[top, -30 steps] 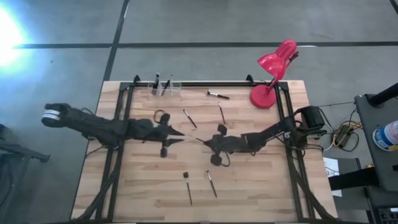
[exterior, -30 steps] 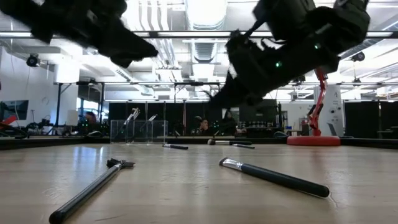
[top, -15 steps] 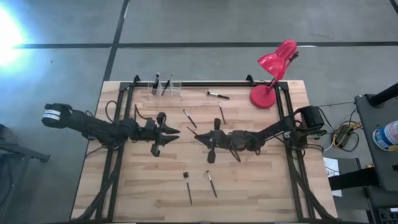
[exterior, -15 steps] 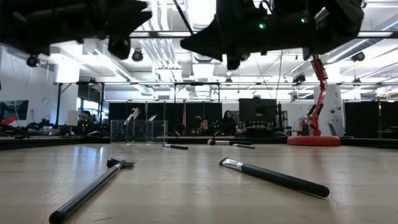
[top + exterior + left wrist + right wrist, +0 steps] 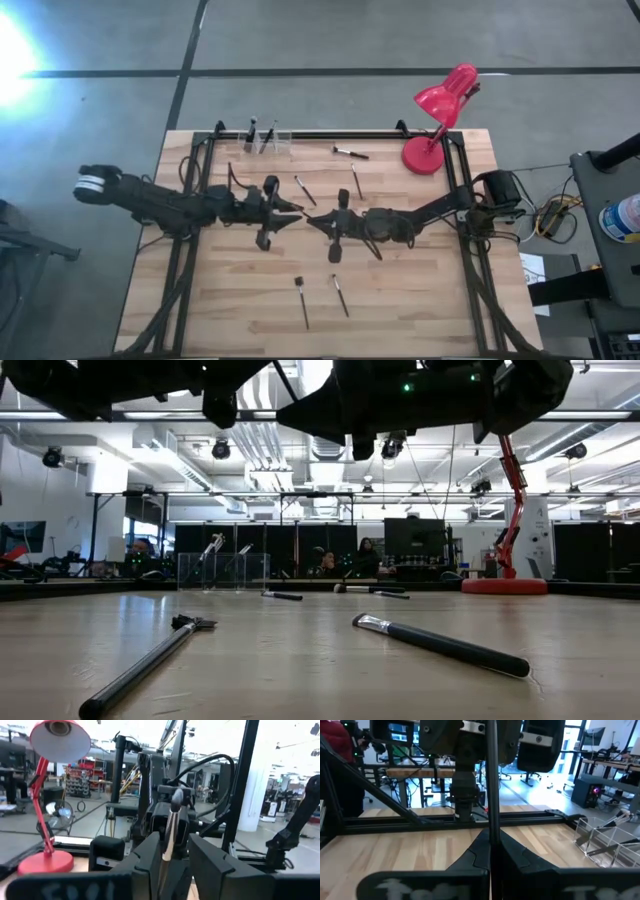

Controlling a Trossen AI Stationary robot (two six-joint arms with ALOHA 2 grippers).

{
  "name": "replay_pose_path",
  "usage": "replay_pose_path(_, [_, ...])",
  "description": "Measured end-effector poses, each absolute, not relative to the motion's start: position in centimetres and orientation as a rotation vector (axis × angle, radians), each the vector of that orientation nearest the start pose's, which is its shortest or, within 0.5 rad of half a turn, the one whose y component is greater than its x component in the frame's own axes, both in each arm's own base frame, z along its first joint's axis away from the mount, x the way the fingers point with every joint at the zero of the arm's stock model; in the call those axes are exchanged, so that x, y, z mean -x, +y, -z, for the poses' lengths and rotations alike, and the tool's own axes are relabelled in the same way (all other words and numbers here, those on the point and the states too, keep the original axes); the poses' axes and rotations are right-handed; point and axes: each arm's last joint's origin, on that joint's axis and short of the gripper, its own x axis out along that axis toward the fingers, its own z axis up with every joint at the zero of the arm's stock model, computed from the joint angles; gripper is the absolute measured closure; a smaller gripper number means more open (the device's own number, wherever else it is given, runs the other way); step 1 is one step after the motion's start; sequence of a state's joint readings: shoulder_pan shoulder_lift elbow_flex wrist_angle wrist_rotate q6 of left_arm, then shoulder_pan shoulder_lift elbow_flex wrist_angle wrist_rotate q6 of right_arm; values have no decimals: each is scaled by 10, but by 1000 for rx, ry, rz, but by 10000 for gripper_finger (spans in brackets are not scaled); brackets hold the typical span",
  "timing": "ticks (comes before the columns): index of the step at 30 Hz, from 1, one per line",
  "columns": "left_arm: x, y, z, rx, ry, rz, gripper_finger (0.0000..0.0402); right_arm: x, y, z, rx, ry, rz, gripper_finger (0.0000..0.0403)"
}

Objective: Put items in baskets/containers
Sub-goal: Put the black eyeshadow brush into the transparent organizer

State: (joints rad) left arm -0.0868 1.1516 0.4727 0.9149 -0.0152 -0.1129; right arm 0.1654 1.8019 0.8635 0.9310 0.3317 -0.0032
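Observation:
Mid-table, my two grippers face each other, tips almost meeting. My right gripper is shut on a thin dark brush. That brush stands in the gap between the open fingers of my left gripper. Loose brushes lie flat on the wood: two beyond the grippers, one near the far edge, two near the front. The clear container sits at the far edge with brushes leaning inside. My right gripper pinches the brush's lower part between its two shut fingers. The fingers lie level, coming from the table's right, across the stick. The brush stands upright, clear of the table, its head on top. My left gripper: whether its fingers touch the brush I cannot tell.
A red desk lamp stands at the far right corner. A black frame rail runs along the far edge beside the container. Bare wood lies at the near left and near right.
Both grippers have risen and tipped from slanting down to level. My right gripper has carried the brush up off the table and a little toward the left gripper. My left gripper has edged toward the right one, so the brush now stands between its fingers.

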Motion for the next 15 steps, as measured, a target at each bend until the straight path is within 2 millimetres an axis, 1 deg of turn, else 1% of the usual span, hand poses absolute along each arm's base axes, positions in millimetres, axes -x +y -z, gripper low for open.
replay_pose_path(3, [-238,-20,-261,87,-232,86,305,-365,51,-198,5,7,166,394])
replay_pose_path(5, [-239,-20,-261,75,-231,83,313,-365,51,-198,5,8,166,394])
replay_pose_path(7, [-239,-20,-263,58,-247,71,334,-365,51,-197,5,8,166,394])
replay_pose_path(10, [-239,-19,-267,48,-259,51,381,-365,52,-196,-2,18,162,394])
replay_pose_path(13, [-237,-16,-275,50,-251,24,388,-365,51,-198,-36,10,171,392])
replay_pose_path(15, [-236,-14,-284,41,-231,4,389,-365,51,-197,-34,17,182,383])
